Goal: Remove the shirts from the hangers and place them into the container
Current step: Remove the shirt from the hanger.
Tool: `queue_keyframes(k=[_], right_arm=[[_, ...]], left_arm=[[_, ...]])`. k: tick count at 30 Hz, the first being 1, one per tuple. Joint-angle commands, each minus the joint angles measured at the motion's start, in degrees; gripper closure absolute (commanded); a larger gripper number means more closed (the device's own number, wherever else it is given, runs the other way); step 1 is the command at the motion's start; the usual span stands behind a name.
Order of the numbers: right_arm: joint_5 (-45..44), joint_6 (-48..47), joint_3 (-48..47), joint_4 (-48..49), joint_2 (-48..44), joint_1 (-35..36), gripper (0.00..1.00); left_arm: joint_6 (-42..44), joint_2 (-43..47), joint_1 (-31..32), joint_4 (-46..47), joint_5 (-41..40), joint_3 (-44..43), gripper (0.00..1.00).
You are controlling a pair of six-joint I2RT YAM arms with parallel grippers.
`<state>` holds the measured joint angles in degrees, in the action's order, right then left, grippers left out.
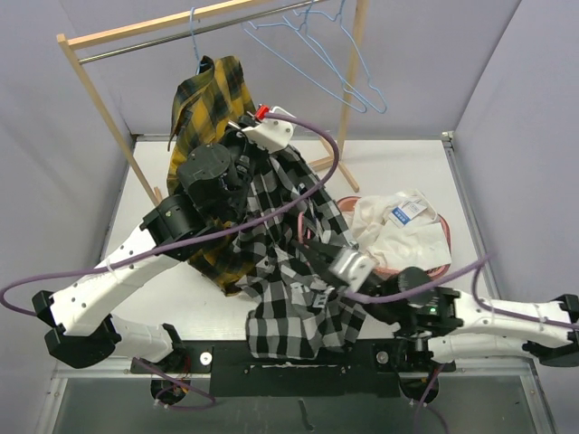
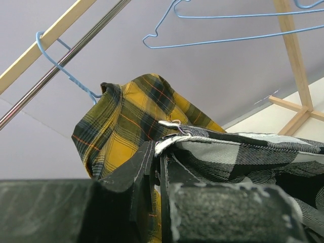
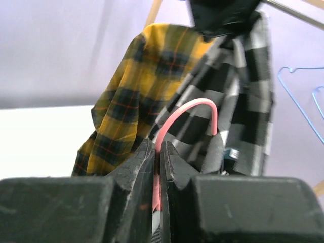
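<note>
Both pairs of jaws were pressed nearly together, each on something thin. The left gripper (image 2: 158,152) pinched the top edge of the black-and-white check shirt (image 1: 289,271). The right gripper (image 3: 158,151) pinched the wire of the pink hanger (image 3: 192,104), whose hook arched up and over in front of that shirt.

Three shirts could be counted. The yellow plaid shirt (image 1: 208,99) hung on a blue hanger (image 2: 66,71) from the wooden rail (image 1: 181,36). The check shirt was held between the two arms. A white shirt (image 1: 398,226) lay crumpled in the pink container (image 1: 441,262). No fourth shirt could be made out.

Four hangers showed: the pink one, the blue one carrying the plaid shirt, and two empty blue hangers (image 1: 312,54) on the right part of the rail.

From above, the check shirt ran lengthwise from the far side, collar end up at the left gripper beside the plaid shirt, down to its hem at the near edge of the table (image 1: 389,172). The container sat on the table to the right of that shirt, just behind the right arm.
</note>
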<state>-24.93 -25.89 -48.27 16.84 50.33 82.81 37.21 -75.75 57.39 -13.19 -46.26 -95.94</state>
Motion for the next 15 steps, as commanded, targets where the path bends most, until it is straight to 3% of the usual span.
queue_keyframes(k=[1,5,9,11,13,15], right_arm=[[-3.1,6.9,-0.6,-8.7,-9.5,-0.3,1.0],[-8.1,7.9,-2.6,-12.8,-15.7,-0.3,1.0],[-11.8,7.9,-7.1,-16.3,-15.1,-0.4,1.0],[-11.6,7.9,-9.1,-16.5,-14.0,-0.4,1.0],[-11.6,7.2,-11.6,-16.3,-12.2,-0.4,1.0],[-11.4,6.6,-14.3,-16.4,-9.9,-0.4,1.0]], left_arm=[[-0.8,2.5,-1.3,6.0,-1.1,-1.5,1.0],[-1.0,3.9,-2.0,8.0,-0.7,1.7,1.0],[-1.7,8.5,-1.9,12.7,4.6,10.2,0.98],[-1.6,11.7,-2.0,17.4,7.8,16.7,0.84],[-1.6,13.9,-2.0,19.0,9.7,21.5,0.55],[-2.3,15.4,-2.0,18.4,11.4,24.5,0.41]])
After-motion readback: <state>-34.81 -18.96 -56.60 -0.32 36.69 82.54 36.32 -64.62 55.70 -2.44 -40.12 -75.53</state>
